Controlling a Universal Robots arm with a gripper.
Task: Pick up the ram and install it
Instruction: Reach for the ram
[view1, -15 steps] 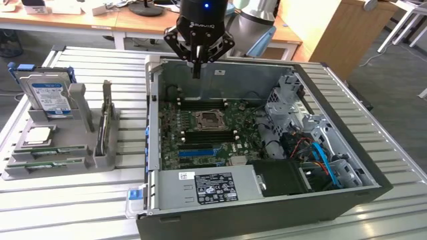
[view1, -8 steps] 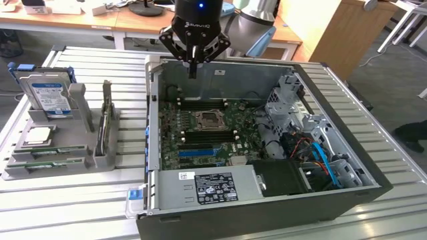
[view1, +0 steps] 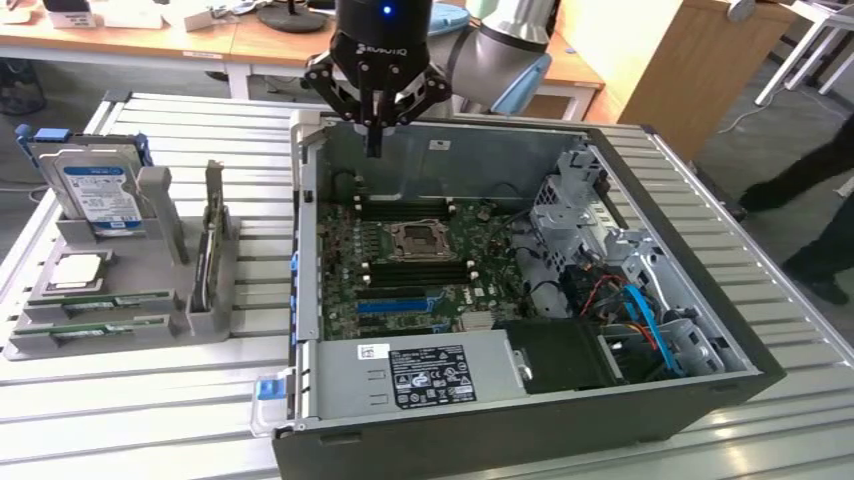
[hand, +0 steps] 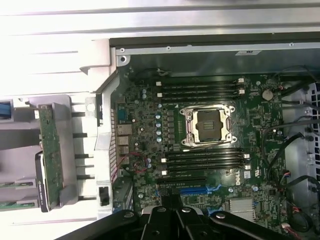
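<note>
Ram (view1: 211, 250) is standing untouched in the grey rack (view1: 200, 320); claw (view1: 375, 148) is hovering pressed together, empty, over the computer case (view1: 534, 440); approaching shut risks toppling the stick

bench top (view1: 147, 420) is pale slatted metal, long ribs, even bright light with some glare on it. past its far edge: light wooden desk (view1: 160, 45) on white legs, small white boxes (view1: 74, 15) and a black round stand base (view1: 294, 15) on top. far on the exterior view's right, tall wood-panel cabinet side (view1: 667, 60). grey floor (view1: 787, 130) beside it, pale cable (view1: 742, 115) trailing down to it. a person's dark-trousered legs (view1: 814, 170) on that floor, near the bench's right edge.
</note>
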